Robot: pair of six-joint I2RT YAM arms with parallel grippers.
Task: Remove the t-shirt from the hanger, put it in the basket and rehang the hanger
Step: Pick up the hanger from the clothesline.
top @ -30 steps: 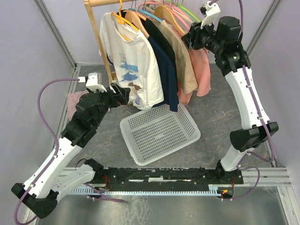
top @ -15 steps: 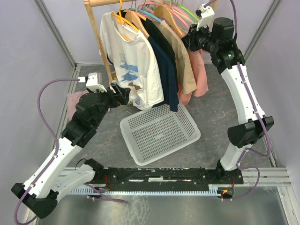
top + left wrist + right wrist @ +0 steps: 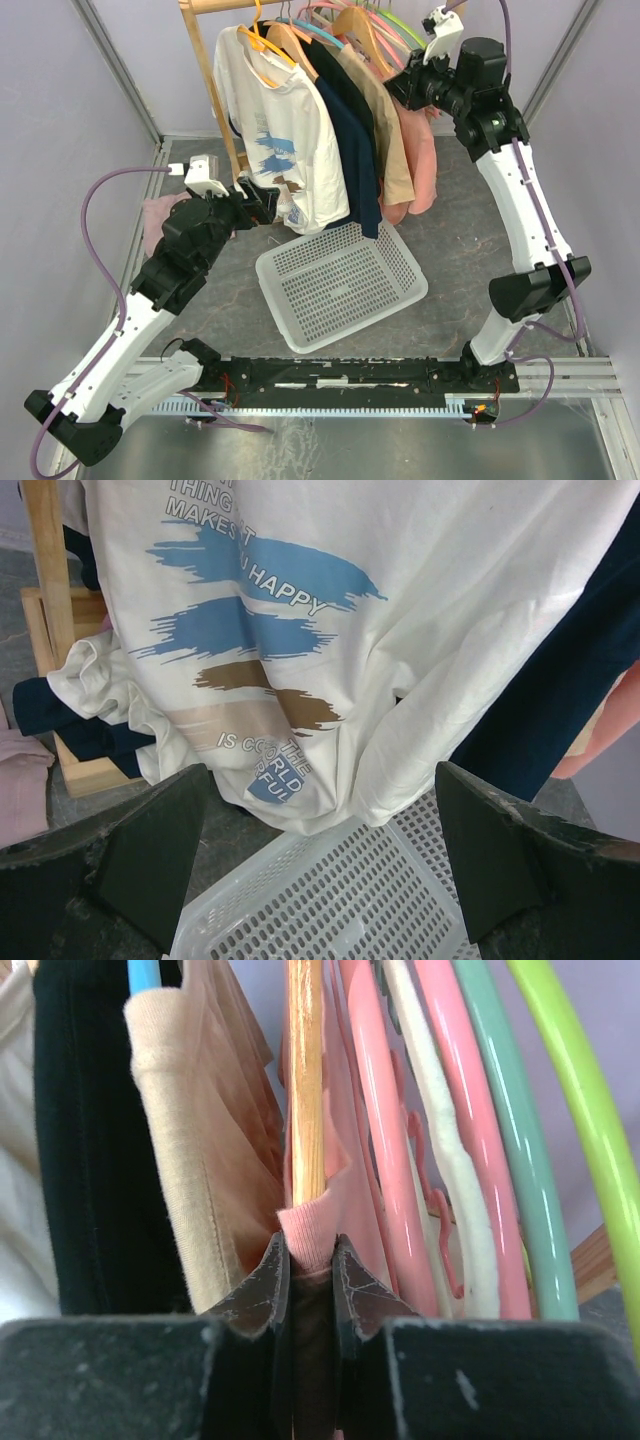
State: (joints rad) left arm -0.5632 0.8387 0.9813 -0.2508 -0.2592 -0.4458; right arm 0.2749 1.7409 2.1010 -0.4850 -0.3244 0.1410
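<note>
A pink t-shirt [image 3: 428,160] hangs on a wooden hanger [image 3: 352,22] at the right end of the rack's row of clothes. My right gripper [image 3: 398,86] is up at that shirt's shoulder. In the right wrist view its jaws [image 3: 311,1252] pinch the pink shoulder fabric [image 3: 314,1222] just below the wooden hanger's arm [image 3: 305,1080]. My left gripper [image 3: 268,200] hovers low by the hem of the white printed t-shirt [image 3: 330,630]. It [image 3: 320,850] stands wide open with nothing between its fingers.
White, navy and tan shirts [image 3: 345,120] hang left of the pink one. Bare pink, white, teal and green hangers [image 3: 470,1110] crowd the right. A white perforated basket [image 3: 340,285] lies on the floor under the rack. A wooden rack post [image 3: 215,90] stands at left.
My right gripper has closed its jaws on the pink shoulder. The pink shirt has shifted slightly. The left arm has not moved.
</note>
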